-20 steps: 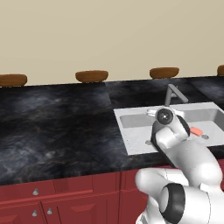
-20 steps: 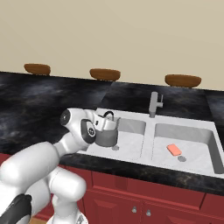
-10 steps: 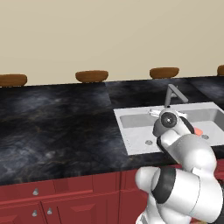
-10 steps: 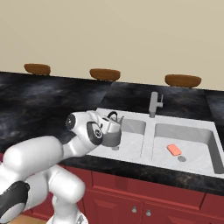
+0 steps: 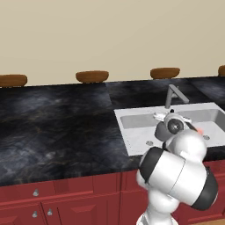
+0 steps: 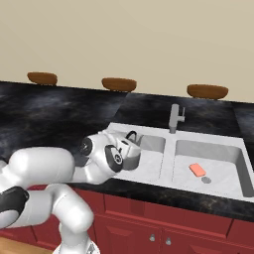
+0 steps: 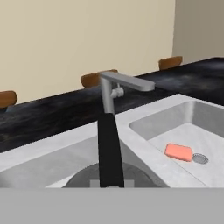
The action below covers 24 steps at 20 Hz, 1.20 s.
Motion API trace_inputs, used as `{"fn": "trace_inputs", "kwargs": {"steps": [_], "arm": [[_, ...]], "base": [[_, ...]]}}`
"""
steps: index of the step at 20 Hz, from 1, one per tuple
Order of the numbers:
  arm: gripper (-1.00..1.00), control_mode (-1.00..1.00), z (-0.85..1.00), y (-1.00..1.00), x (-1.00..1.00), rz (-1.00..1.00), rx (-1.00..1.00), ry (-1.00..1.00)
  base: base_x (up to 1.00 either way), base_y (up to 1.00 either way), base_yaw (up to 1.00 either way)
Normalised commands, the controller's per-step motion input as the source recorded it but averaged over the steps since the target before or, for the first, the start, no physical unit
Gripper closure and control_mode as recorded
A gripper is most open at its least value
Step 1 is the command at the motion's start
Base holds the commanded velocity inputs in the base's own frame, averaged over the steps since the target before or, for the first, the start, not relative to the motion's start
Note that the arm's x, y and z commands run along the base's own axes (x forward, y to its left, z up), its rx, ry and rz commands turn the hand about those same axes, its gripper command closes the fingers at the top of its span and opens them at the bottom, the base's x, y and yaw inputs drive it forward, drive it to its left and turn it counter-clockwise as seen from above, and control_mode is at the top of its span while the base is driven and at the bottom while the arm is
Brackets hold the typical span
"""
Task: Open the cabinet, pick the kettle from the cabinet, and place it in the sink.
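Note:
My gripper (image 6: 127, 143) is shut on the arched black handle of the small grey kettle (image 6: 132, 153), which hangs low over the left basin of the steel sink (image 6: 167, 159). In the hand view the kettle's handle (image 7: 109, 148) runs up the middle, with its grey body at the bottom edge. Behind it stands the faucet (image 7: 114, 86). From the left base side my hand (image 5: 172, 126) sits over the sink (image 5: 132, 134), and it hides part of the kettle. The cabinet is out of view.
An orange sponge (image 6: 197, 169) lies in the right basin beside the drain (image 6: 206, 180). Brown stool backs show behind the far edge of the black counter (image 6: 59, 114). Red under-counter doors and drawers (image 5: 52, 200) run below the counter's front edge.
The kettle, still in my gripper, has drifted a little to the right and further over the left basin. My arm's elbow has swung higher.

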Motion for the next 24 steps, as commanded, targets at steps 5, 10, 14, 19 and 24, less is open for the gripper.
{"fn": "trace_inputs", "kwargs": {"steps": [5,10,14,19,24], "arm": [[1.0,-1.0,-0.11,0.0,-0.1,-0.06,0.0,0.0],[1.0,-1.0,-0.01,0.0,0.02,-0.07,0.0,0.0],[1.0,-1.0,-0.05,0.06,0.01,-0.07,0.0,0.04],[1.0,-1.0,-0.19,0.15,-0.08,-0.05,0.02,0.12],[1.0,-1.0,-0.21,0.17,-0.04,-0.01,0.06,0.11]], "base": [[0.0,0.0,0.0],[0.0,0.0,0.0],[0.0,0.0,0.0],[0.0,0.0,0.0],[0.0,0.0,0.0]]}}
